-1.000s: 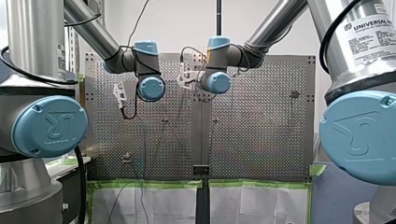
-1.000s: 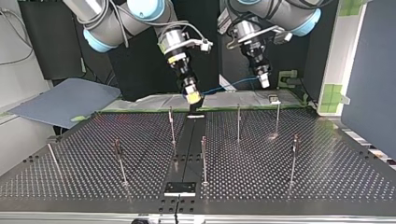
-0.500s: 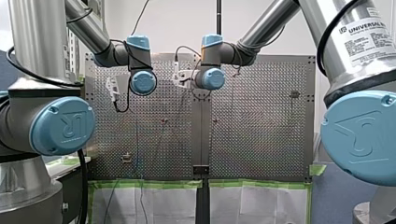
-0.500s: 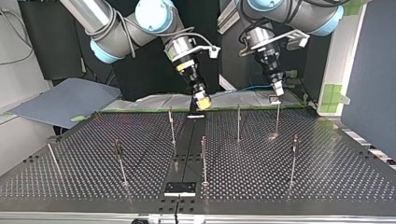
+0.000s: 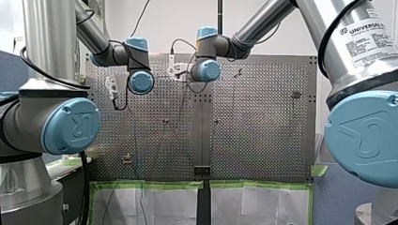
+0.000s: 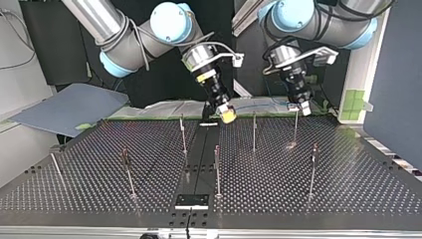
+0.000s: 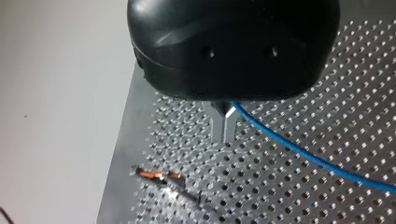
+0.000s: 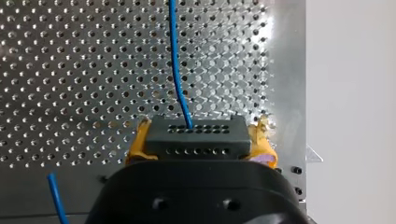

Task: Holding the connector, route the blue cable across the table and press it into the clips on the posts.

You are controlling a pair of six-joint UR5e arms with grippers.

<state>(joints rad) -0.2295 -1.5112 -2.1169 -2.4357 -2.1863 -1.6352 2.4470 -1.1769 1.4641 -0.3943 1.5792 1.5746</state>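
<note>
Seven thin posts (image 6: 217, 169) stood on the perforated desk (image 6: 348, 189), nearest to the top view's camera. Behind them, over the far edge, were two grippers. My right gripper (image 8: 200, 142) had its yellow pads (image 8: 137, 147) closed tight on one dark connector (image 8: 194, 135), a flat block with rows of small holes. One blue cable (image 8: 176, 70), thin and smooth, came out of it and ran to my left gripper (image 7: 224, 128), whose metal fingers (image 7: 218, 128) were closed together on it.
</note>
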